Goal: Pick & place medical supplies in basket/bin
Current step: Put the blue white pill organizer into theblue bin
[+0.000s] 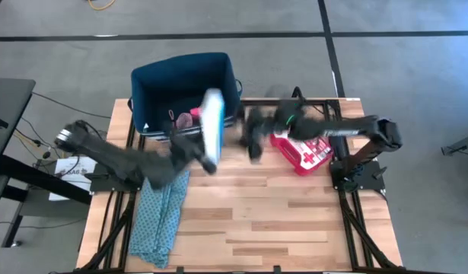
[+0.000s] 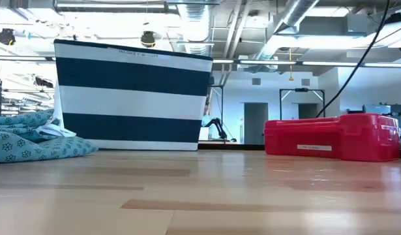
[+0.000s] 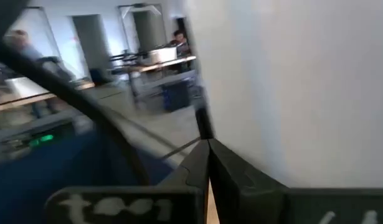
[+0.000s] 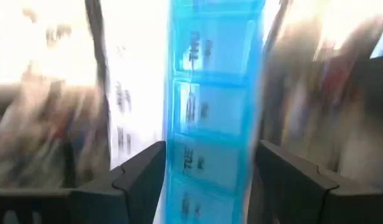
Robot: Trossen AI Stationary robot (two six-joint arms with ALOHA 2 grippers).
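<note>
The blue pill organizer strip (image 1: pixel 212 122) hangs in the air over the near rim of the navy bin (image 1: pixel 180 76), its near end at my left gripper (image 1: pixel 207 158), which is shut on it. My right gripper (image 1: pixel 251 137) is open a short way to the strip's right. In the right wrist view the strip (image 4: pixel 213 112) shows between its spread fingers. The red first-aid case (image 1: pixel 306 152) lies flat on the table under my right arm. A pink item (image 1: pixel 186 119) lies inside the bin. Neither gripper shows in the low view. My left gripper is shut on the pill organizer strip's near end (image 1: pixel 211 154), coming about level from the table's left and near side. Blur hides how the fingers (image 3: pixel 207 165) meet it. The strip is lifted clear and runs from the gripper toward the table's far edge, over the bin's rim.
A teal patterned cloth (image 1: pixel 161 213) lies bunched along the table's left side, in front of the bin. The striped bin (image 2: pixel 132 98) stands at the far left and the red case (image 2: pixel 330 137) at the far right. Bare wood (image 1: pixel 256 221) lies between and in front of them.
</note>
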